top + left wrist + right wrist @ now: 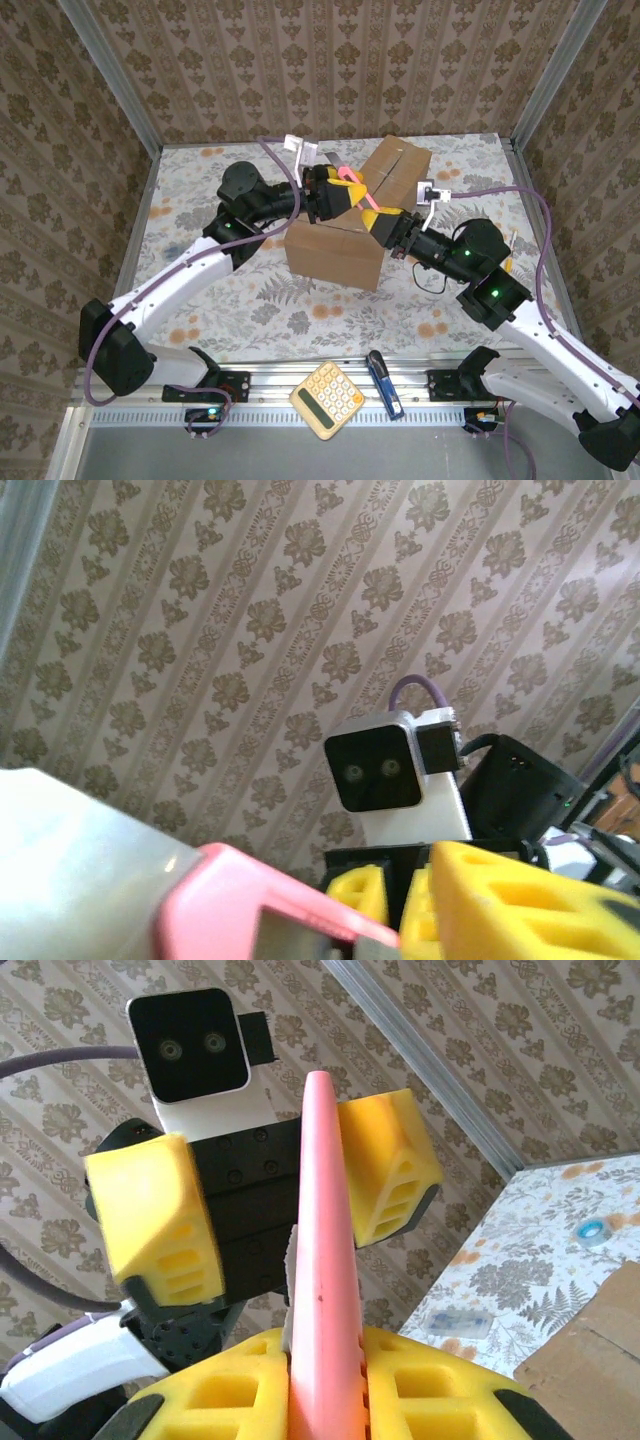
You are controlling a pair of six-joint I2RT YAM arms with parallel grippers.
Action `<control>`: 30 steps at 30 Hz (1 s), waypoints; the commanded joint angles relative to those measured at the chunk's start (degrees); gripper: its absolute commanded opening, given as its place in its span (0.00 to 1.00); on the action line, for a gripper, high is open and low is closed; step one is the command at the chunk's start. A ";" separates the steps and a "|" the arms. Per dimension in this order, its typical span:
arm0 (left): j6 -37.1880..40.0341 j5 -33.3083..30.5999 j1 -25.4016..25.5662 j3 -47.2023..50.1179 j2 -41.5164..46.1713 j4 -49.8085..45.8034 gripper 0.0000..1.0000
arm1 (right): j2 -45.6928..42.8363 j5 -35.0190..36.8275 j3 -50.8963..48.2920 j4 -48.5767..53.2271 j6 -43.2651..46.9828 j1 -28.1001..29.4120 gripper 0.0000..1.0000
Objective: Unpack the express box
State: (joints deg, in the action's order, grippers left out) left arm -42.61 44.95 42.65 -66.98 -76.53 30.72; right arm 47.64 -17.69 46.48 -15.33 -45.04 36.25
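Floral table [200,300], box [335,250]: right tool [325,1385] pinching pink strip [320,1260]; left tool [338,195] spread around it.

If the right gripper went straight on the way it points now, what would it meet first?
The left gripper, which faces it head-on and straddles the pink tool that the right gripper holds. Depth is unclear, but they look close.

Bright, even light over the table [300,312], soft shadows; in the left wrist view the near foreground blurs, perhaps glare-washed.
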 commanded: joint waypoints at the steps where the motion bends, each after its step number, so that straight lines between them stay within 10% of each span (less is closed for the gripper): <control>1: -0.72 1.33 0.50 0.31 0.57 5.22 0.42 | 0.34 -0.30 -0.87 -3.12 -1.26 -0.39 0.00; 7: -0.81 0.16 0.42 1.15 0.86 5.59 0.01 | 0.61 -0.14 -0.89 -2.88 -1.27 -0.74 0.00; 12: -0.59 0.41 0.39 0.90 0.80 4.08 0.00 | 2.04 -3.54 2.48 2.31 0.94 -1.91 0.03; 20: 0.74 2.16 0.36 -0.14 0.86 -0.12 0.00 | 4.59 -11.82 14.59 20.40 12.02 -5.66 0.57; 30: 0.10 2.59 0.32 -0.80 0.52 -0.22 0.00 | 10.67 -21.28 17.57 19.87 13.54 -7.86 0.48</control>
State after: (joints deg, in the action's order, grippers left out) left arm -43.68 46.11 42.72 -66.43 -75.81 29.52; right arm 56.71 -34.11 62.98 3.90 -32.93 28.69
